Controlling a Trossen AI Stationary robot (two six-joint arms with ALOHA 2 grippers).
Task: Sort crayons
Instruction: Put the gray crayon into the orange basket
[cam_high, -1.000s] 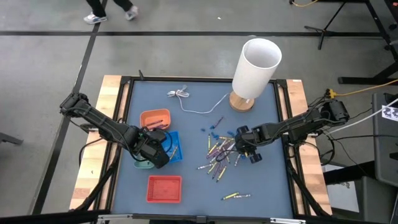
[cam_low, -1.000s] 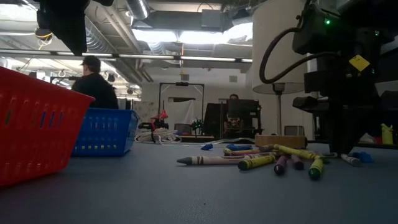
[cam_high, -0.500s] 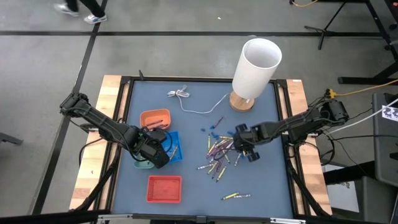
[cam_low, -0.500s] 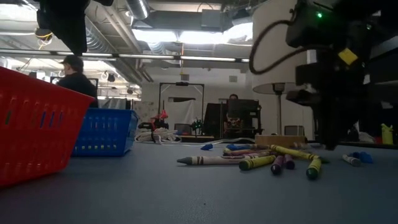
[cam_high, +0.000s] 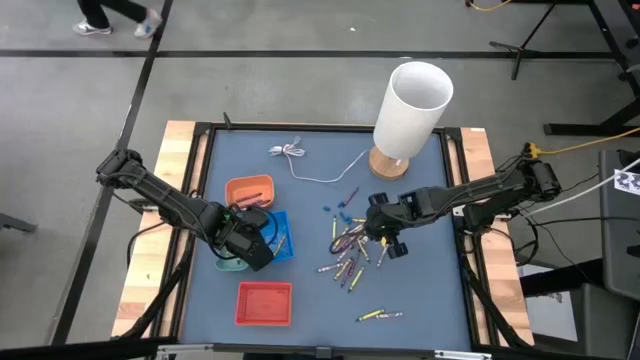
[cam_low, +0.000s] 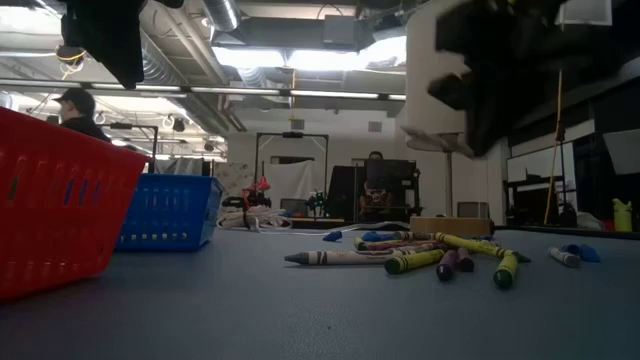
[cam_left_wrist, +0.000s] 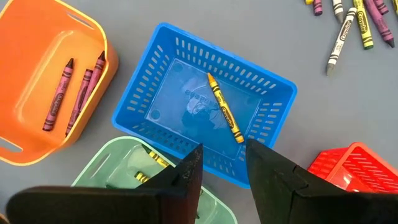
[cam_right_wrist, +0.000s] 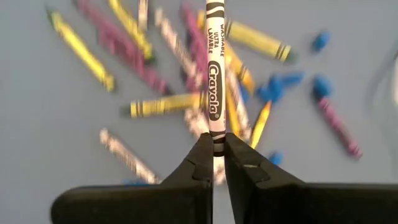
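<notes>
Our right gripper (cam_right_wrist: 214, 148) is clenched on a white crayon (cam_right_wrist: 215, 68), lifted over the loose crayons (cam_high: 352, 250) scattered right of centre on the surface (cam_high: 310, 205). The grip sits near one end, so most of the stick juts forward; we judge it could swivel, so we should carry it slowly and level. The left gripper (cam_left_wrist: 221, 163) waits released above the blue basket (cam_left_wrist: 273, 93), which holds one yellow crayon (cam_left_wrist: 224, 115); the orange basket (cam_left_wrist: 15, 37) beside it holds dark pinkish ones. We must pick the basket matching white, keep clear of the left arm, lower inside the rim, then let go.
</notes>
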